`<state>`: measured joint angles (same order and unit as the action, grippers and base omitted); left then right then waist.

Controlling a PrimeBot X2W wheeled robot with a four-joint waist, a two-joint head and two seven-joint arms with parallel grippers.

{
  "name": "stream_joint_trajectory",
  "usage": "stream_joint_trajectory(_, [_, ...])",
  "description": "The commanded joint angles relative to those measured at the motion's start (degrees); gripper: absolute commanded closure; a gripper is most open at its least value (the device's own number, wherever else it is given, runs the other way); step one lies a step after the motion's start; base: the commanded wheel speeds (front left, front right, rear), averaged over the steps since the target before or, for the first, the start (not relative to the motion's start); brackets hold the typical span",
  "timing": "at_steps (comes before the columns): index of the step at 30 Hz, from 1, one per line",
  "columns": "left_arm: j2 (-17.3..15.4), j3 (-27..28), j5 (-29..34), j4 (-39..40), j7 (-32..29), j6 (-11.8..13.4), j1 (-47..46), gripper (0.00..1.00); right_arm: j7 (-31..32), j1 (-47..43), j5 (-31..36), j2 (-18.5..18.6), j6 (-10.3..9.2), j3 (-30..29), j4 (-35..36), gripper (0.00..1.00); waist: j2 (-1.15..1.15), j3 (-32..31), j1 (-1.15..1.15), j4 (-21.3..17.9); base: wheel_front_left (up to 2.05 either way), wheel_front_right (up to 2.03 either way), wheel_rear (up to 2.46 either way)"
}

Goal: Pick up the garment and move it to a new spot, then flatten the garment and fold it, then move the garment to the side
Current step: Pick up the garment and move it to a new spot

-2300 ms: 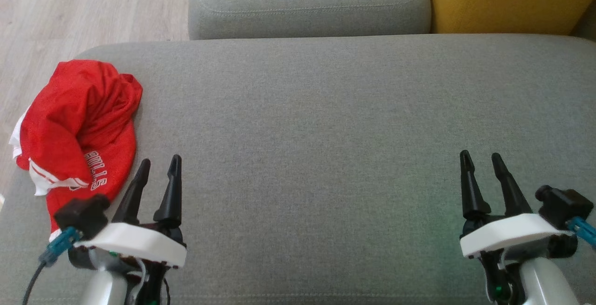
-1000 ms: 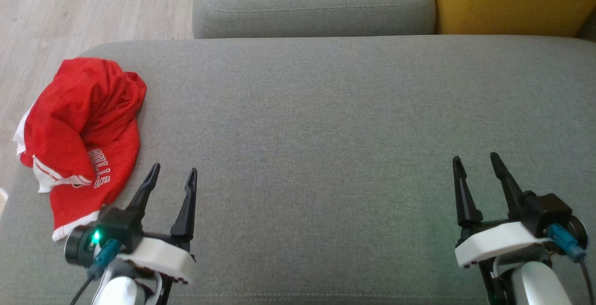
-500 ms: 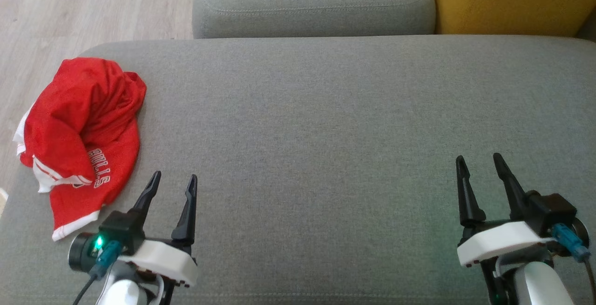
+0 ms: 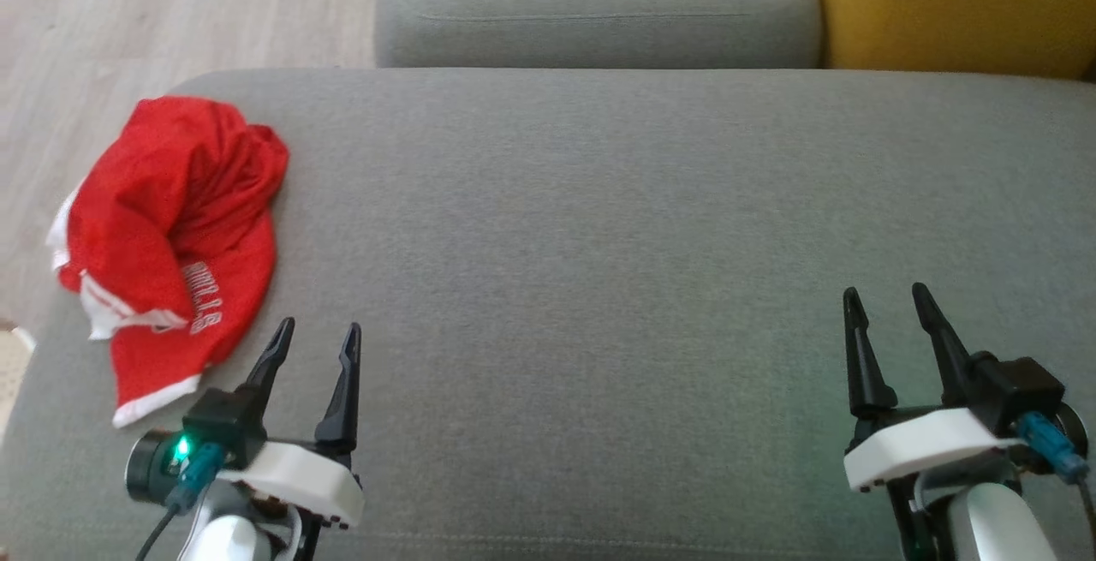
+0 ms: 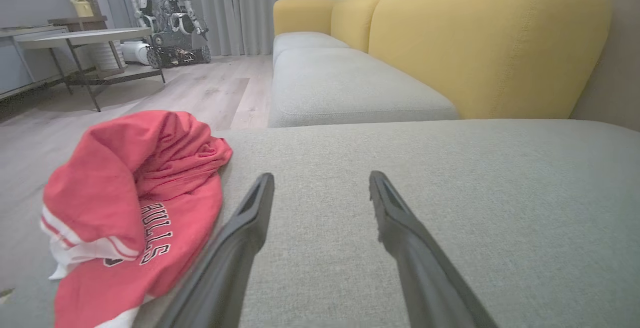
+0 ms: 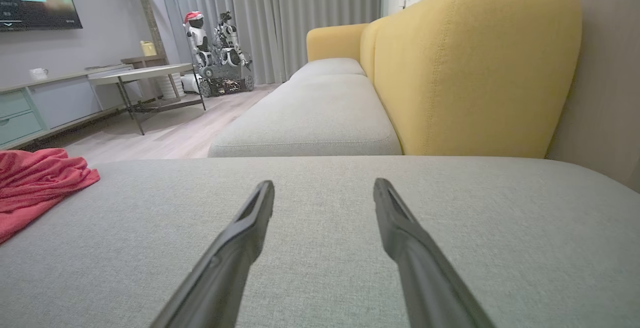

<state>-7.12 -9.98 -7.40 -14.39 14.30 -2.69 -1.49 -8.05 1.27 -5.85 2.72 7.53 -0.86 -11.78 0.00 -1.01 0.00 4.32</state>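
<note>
The garment is a crumpled red jersey with white trim and lettering, lying at the left end of the grey sofa cushion. In the left wrist view the garment sits just left of my fingers. My left gripper hovers open at the lower left, its tips a little right of the garment's lower right side, not touching it. Far off at the lower right my right gripper stands open over bare cushion; the right wrist view catches the garment at its far left edge.
A second grey seat cushion and a yellow backrest lie beyond. Wooden floor runs off the cushion's left edge. The wrist views show a low table and a parked robot across the room.
The head camera has shifted, sliding the whole picture a little right. Over the last second both grippers keep nearly the same place and stay open; the garment has not moved on the cushion.
</note>
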Motion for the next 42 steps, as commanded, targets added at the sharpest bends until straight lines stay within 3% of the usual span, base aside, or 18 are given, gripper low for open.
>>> stream_joint_trajectory(1, [-0.3,2.5,-0.2,1.7,0.7,0.4,-3.3,0.00,-0.2,1.0,0.5,0.2,-0.04,1.4,2.3,0.00,0.00,-0.1,0.00,1.1,0.00,0.00,0.00])
stream_joint_trajectory(20, [-2.0,5.3,-0.2,2.6,0.7,1.7,-3.5,0.00,1.7,0.3,-0.1,0.2,-0.04,5.8,6.6,0.00,0.00,0.0,0.00,18.9,0.00,0.00,0.00])
stream_joint_trajectory(28, [-2.1,6.1,-0.4,3.0,0.7,1.8,-2.9,0.00,1.8,0.5,-0.5,0.2,-0.04,6.4,6.5,0.00,0.00,0.1,0.00,21.1,0.00,0.00,0.00])
stream_joint_trajectory(42, [-1.6,6.3,-0.7,3.1,0.7,1.7,-3.2,0.00,2.1,0.8,-0.1,0.2,-0.04,6.4,6.4,0.00,0.00,0.8,0.00,20.8,0.00,0.00,0.00])
